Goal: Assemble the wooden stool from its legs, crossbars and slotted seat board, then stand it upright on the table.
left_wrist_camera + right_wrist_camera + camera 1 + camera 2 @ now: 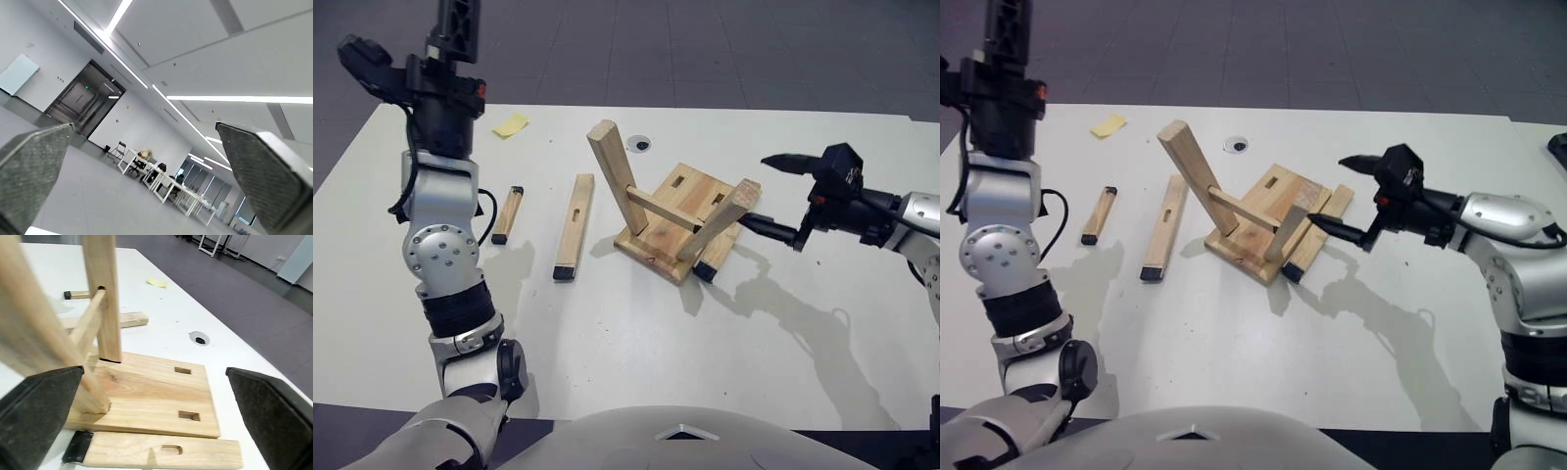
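Right gripper (781,194) hovered wide open and empty beside the slotted seat board (698,188) (two legs (612,162) fitted). Left gripper (144,127) sat high, fingers spread, holding nothing.

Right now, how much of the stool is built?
Done: two legs stand in the board, joined by a crossbar. In hand: nothing; the right gripper is open by the board, the left gripper open, raised. Left: fit the spare leg beside the board and two loose pieces on the table, then stand it up.
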Motion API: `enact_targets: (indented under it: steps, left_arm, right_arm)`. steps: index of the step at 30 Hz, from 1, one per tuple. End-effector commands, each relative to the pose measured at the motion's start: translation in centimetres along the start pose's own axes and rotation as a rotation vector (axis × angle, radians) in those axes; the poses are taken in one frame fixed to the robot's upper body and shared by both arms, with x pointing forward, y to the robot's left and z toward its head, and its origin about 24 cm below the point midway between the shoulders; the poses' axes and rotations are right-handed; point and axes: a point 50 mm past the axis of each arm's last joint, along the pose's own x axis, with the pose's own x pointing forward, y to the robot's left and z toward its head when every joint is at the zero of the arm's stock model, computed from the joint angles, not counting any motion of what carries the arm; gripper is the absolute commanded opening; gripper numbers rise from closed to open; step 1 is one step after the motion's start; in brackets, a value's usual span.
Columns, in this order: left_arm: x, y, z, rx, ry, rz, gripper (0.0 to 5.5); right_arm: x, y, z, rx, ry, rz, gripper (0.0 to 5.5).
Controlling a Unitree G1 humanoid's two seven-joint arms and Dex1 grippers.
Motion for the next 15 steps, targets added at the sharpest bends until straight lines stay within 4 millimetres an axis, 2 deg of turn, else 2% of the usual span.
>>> enact_targets:
  steps: [1,5,10,13,15]
  left_arm:
    - [-0.5,1.1,-0.7,0.037,0.034,0.094,5.38]
    - [-0.9,2.1,-0.3,0.068,0.032,0.159,5.38]
    - [-0.5,1.5,-1.4,0.099,0.079,0.144,5.38]
    - [-0.3,1.0,-2.2,0.127,0.114,0.127,5.38]
    - [0.0,0.6,-2.7,0.15,0.138,0.109,5.38]
  right_arm:
    - [0.4,-1.0,-1.7,-0.089,0.148,-0.073,5.4]
    - [2.5,-2.1,-3.6,-0.087,0.203,-0.253,5.4]
    - [6.6,-1.7,-6.1,-0.037,0.25,-0.356,5.4]
    - [7.8,-1.9,-7.4,-0.078,0.323,-0.389,5.4]
    - [7.8,-2.3,-8.4,-0.071,0.384,-0.413,5.4]
